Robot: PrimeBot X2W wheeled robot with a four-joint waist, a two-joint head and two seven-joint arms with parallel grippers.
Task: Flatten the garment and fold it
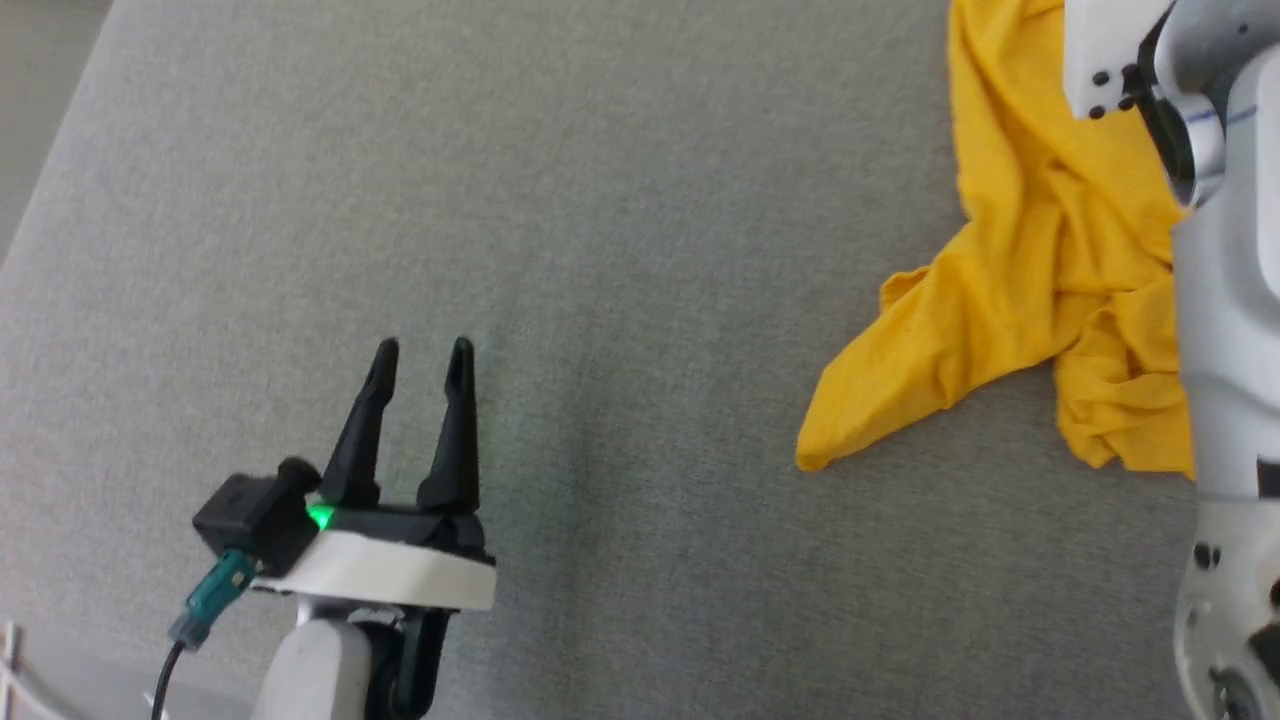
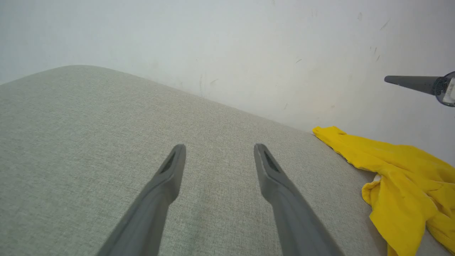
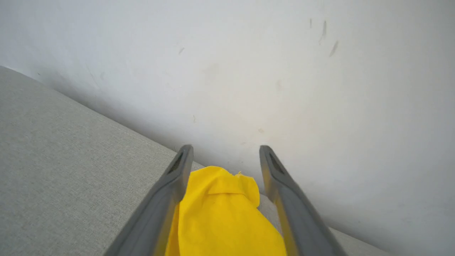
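I count one bright yellow thin cotton garment (image 1: 1050,250), a single crumpled piece. I have two sets of jaws, my left jaws and my right jaws. The left jaws carry two long dark fingers (image 1: 365,420), and the right jaws carry two more long dark fingers (image 3: 170,192), so four fingers in all. There is one grey woven fabric surface (image 1: 600,200) and one plain white wall (image 2: 213,42) behind it. At my left wrist I count one small green light (image 1: 320,516), one teal plug (image 1: 222,585) and one thin black cable (image 1: 165,680). I count one pale grey forearm (image 1: 1225,330), my right.
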